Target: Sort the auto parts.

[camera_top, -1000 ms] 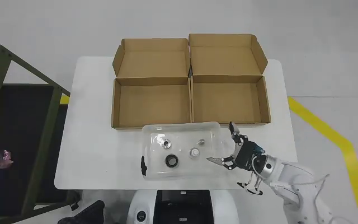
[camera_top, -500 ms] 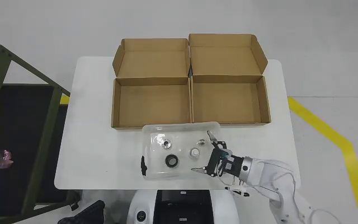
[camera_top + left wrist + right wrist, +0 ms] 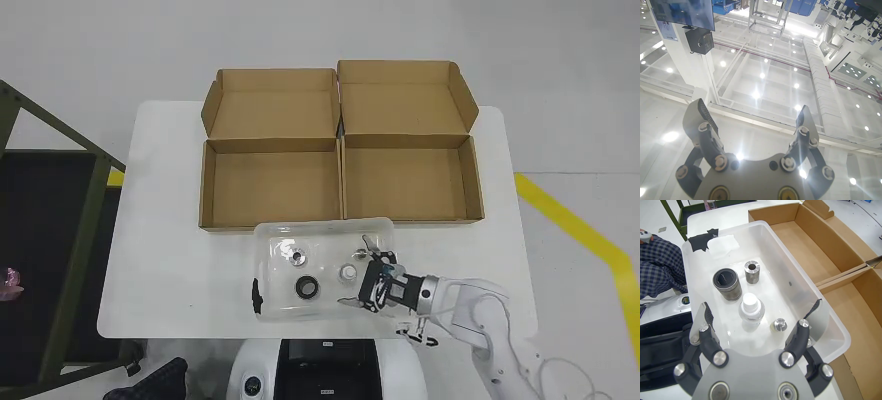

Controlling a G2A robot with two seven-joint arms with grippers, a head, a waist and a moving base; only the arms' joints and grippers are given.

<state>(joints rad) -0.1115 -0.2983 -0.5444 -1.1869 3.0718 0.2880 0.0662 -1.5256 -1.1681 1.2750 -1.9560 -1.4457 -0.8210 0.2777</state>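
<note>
Top view: a clear plastic tub [image 3: 325, 245] was seen on the white surface [image 3: 160, 250], near the robot's edge, its long axis running left to right. Just behind it, two open cardboard boxes, a left box [image 3: 272, 185] and a right box [image 3: 405, 180], were set side by side and touching, lids folded back away from the robot.

Four parts were found inside the tub, all standing upright with their long axes vertical. A black ring-shaped sleeve [image 3: 726, 283] and a grey metal cylinder [image 3: 752, 273] were placed near each other, bores facing up. A white-capped piece [image 3: 751, 309] stood just beside the black sleeve, and a small silver knob [image 3: 779, 325] was set apart nearer the boxes.

The right gripper [image 3: 762, 306] was held over the tub's right end, pointed along the tub's length towards the parts, its fingers spread wide and gripping nothing. The left gripper [image 3: 752, 106] was pointed up at the ceiling, fingers likewise parted and empty.
</note>
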